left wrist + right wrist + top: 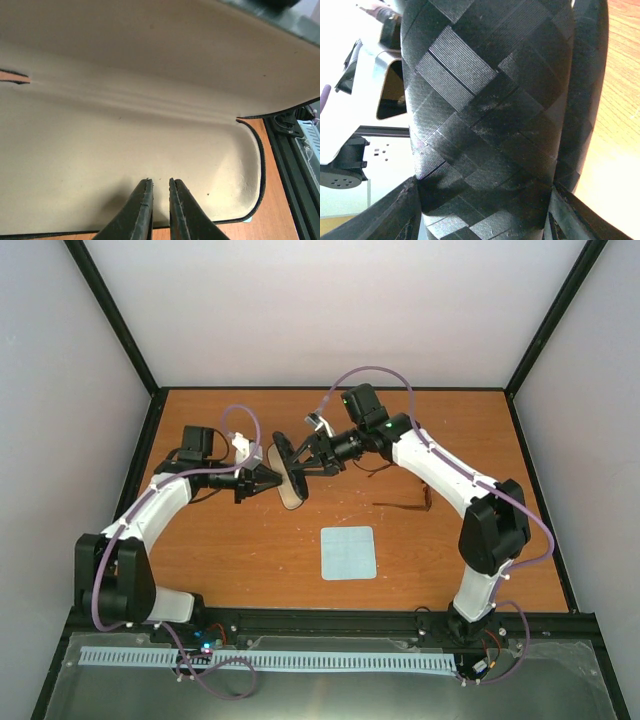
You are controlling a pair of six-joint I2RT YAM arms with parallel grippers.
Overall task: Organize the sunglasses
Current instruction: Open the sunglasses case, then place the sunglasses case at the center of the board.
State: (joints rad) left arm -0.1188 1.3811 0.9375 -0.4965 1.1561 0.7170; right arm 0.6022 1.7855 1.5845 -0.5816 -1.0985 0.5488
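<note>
The black glasses case is held open in the air above mid-table, its beige lining facing my left arm. My left gripper is shut and empty, its fingertips right at the lining of the lower half. My right gripper is shut on the case from the other side, and its fingers clamp the black woven shell. The sunglasses lie on the table under my right arm; only their thin dark brown temple arms show clearly.
A pale blue square cloth lies flat on the wooden table in front of the case; a corner of the cloth shows in the left wrist view. Black frame rails border the table.
</note>
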